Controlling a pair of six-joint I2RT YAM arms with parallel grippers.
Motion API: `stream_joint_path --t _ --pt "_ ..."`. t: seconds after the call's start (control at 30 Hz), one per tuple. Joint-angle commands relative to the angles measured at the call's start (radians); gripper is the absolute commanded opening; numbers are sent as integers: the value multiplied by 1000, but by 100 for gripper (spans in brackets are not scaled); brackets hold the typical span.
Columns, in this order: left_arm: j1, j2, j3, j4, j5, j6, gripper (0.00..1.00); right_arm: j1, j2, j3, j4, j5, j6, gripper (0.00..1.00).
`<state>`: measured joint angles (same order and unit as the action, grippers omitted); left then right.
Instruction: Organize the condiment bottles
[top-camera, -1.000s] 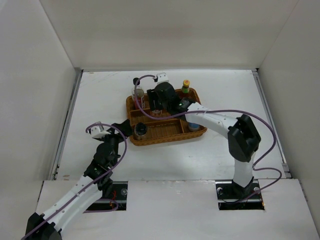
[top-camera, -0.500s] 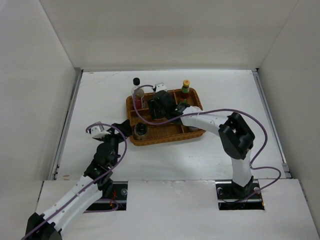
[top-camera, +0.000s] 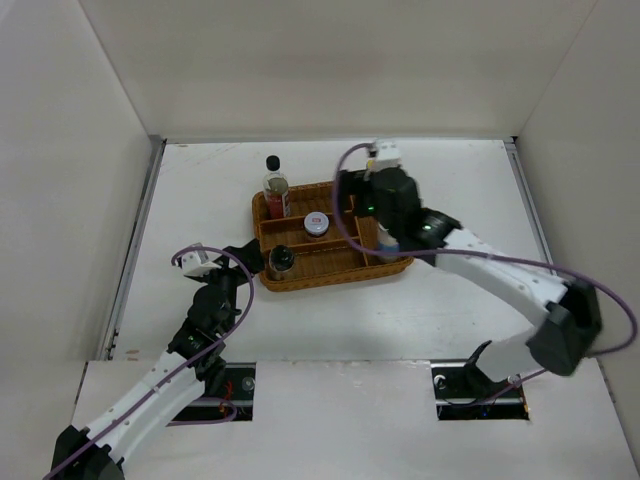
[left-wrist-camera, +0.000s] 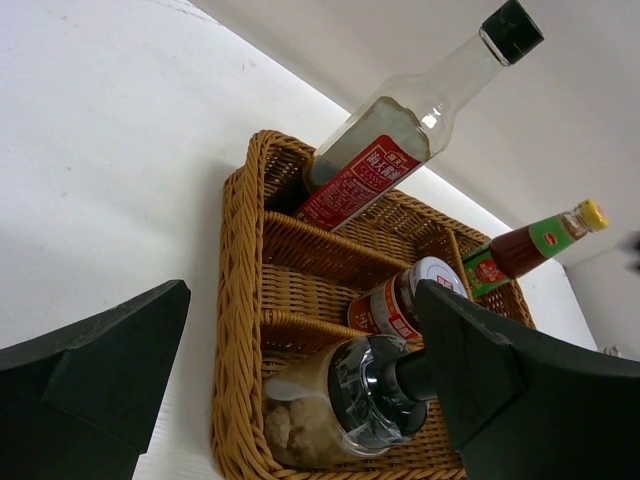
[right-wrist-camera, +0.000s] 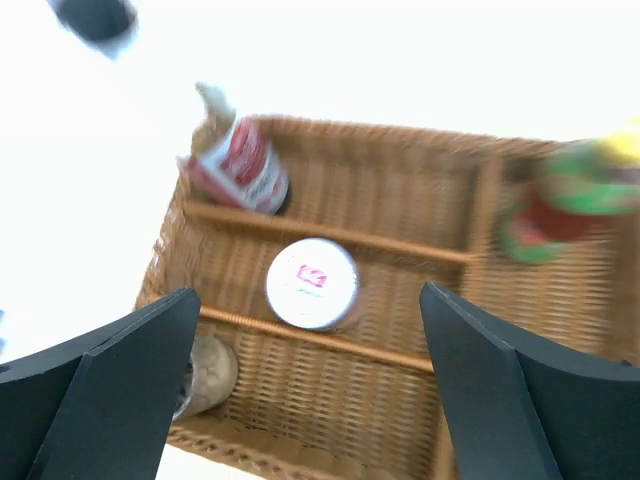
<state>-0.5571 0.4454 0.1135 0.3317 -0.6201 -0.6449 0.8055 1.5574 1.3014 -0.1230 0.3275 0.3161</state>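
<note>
A brown wicker tray (top-camera: 330, 281) holds the condiment bottles. The black-capped clear bottle (top-camera: 275, 185) with a red label stands in the tray's far-left compartment. A pale-lidded jar (top-camera: 317, 225) sits in the middle row and a dark-lidded jar (top-camera: 282, 260) in the near-left corner. In the left wrist view the yellow-capped red sauce bottle (left-wrist-camera: 530, 245) stands at the tray's right end. My right gripper (right-wrist-camera: 310, 292) hangs open, high above the pale-lidded jar (right-wrist-camera: 312, 283), holding nothing. My left gripper (left-wrist-camera: 302, 290) stands open just outside the tray's left edge, facing the dark-lidded jar (left-wrist-camera: 350, 405).
White walls close in the table on three sides. The right arm (top-camera: 500, 280) reaches over the tray's right end and hides part of it from above. The right wrist view is blurred by motion.
My right gripper has opened, left the pale-lidded jar in the tray's middle row, and risen back toward the right. The left arm has not moved.
</note>
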Motion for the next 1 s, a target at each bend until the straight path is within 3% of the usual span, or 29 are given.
stream_joint_path --t 0.0,0.2,0.4,0.6,0.83,0.97 --pt "3 -8 6 24 6 -9 100 -137 -230 -152 80 108 63 98" --pt "0 -2 6 24 10 -12 100 -444 -468 -433 -79 379 219 98" --pt "-5 16 6 33 13 -22 100 -584 -513 -545 -171 381 258 100" --pt "-5 16 6 30 26 -29 100 -604 -419 -573 -158 279 261 99" --pt "0 -1 6 23 30 -30 100 -644 -340 -591 -66 219 261 78" --pt "-5 0 9 23 36 -30 100 -656 -316 -582 -29 231 255 57"
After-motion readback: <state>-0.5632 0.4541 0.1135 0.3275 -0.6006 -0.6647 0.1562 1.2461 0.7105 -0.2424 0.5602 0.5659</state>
